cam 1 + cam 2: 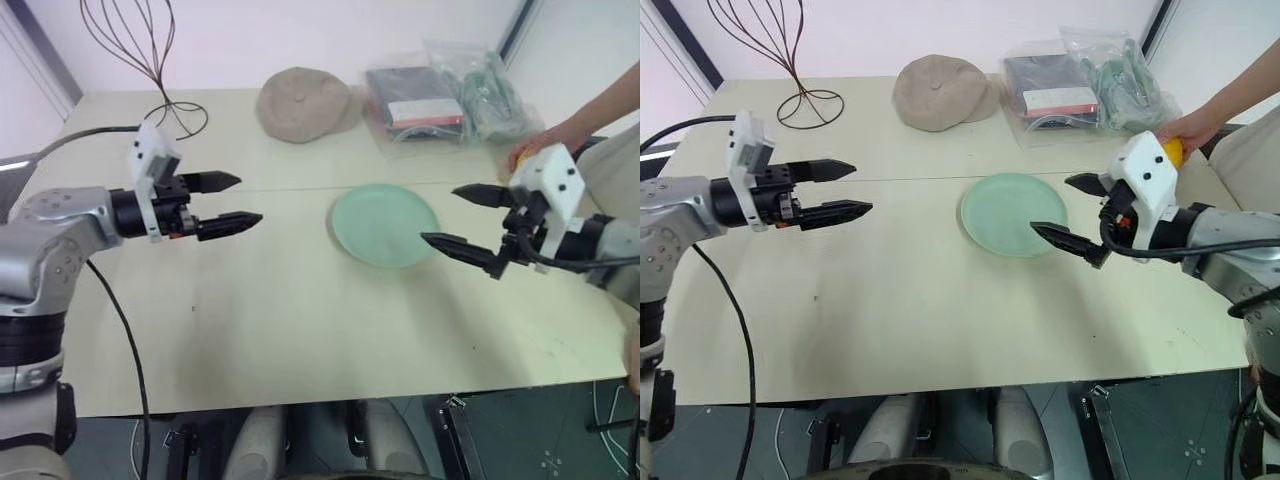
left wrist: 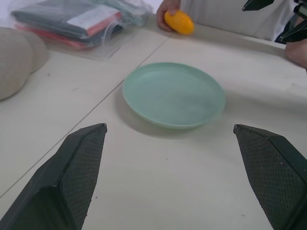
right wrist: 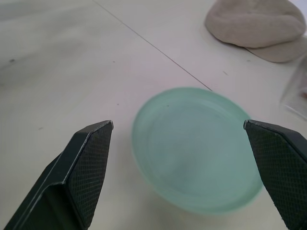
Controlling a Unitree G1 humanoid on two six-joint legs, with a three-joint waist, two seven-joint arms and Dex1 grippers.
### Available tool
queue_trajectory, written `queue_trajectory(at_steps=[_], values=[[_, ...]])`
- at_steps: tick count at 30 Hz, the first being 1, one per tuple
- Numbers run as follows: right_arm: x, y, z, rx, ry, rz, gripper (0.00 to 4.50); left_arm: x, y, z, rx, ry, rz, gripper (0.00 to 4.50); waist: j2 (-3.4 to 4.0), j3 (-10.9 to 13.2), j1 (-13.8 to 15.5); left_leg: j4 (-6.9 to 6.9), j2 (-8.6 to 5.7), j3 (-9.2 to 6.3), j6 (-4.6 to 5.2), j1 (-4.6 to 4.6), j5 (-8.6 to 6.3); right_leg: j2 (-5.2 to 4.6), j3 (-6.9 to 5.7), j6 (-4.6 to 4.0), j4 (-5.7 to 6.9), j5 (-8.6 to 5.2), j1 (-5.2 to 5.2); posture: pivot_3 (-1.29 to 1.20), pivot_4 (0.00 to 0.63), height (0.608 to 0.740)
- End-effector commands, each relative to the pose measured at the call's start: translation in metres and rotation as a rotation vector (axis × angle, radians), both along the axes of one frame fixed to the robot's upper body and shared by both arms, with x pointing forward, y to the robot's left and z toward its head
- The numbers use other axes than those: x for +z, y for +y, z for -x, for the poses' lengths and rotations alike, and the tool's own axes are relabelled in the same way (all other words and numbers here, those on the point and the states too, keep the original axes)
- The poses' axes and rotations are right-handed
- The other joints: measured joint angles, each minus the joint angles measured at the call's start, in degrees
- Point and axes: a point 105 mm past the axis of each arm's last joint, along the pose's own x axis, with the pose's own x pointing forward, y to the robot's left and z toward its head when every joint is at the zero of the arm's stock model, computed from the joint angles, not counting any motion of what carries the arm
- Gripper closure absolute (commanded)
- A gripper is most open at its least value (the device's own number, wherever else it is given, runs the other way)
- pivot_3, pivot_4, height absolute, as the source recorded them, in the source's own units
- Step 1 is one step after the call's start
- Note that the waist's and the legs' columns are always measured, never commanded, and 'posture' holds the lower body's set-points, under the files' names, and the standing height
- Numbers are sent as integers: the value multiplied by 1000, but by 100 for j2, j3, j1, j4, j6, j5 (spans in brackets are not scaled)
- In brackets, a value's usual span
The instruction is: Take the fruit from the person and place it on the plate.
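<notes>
The left claw (image 1: 235, 201) is hovering open over the pale worktop (image 1: 300, 320) at nine o'clock of the round mint-green plate (image 1: 385, 224), the right claw (image 1: 462, 220) gaping empty at its three o'clock, while the person's hand (image 1: 1188, 130) is holding the smooth yellow-orange fruit (image 1: 1175, 151) at two o'clock.

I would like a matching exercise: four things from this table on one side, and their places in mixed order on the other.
Things:
1. fruit
2. plate
3. tan cap
4. plastic bags

Places:
A. at the far edge, left of the bags
B. in the person's hand
C. far right part of the table
D. middle of the table, between the two grippers

Pairs: 1-B, 2-D, 3-A, 4-C
</notes>
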Motion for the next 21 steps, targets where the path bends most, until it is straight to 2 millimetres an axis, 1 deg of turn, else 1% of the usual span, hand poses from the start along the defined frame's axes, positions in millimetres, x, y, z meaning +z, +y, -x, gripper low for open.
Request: queue_trajectory(at_steps=[1, 8, 21], values=[[12, -3, 8, -22, -58, 15, 0, 9, -5, 0, -32, -49, -2, 62, 0, 0, -2, 0, 0, 0, 0, 0, 0, 0, 0, 0, 0, 0, 0, 0, 150, 740], [10, -7, 13, -52, -56, 13, 0, 14, -9, -6, -42, -49, 17, 62, 0, 0, -7, 0, 1, 0, 0, 0, 0, 2, -1, 1, 1, 0, 0, 0, 150, 740], [13, -6, 12, -60, -67, 17, 0, 13, -11, -8, -52, -57, 18, 62, 0, 0, -8, 0, 1, 0, 0, 1, 0, 2, -1, 2, 1, 1, 0, 0, 150, 740]])
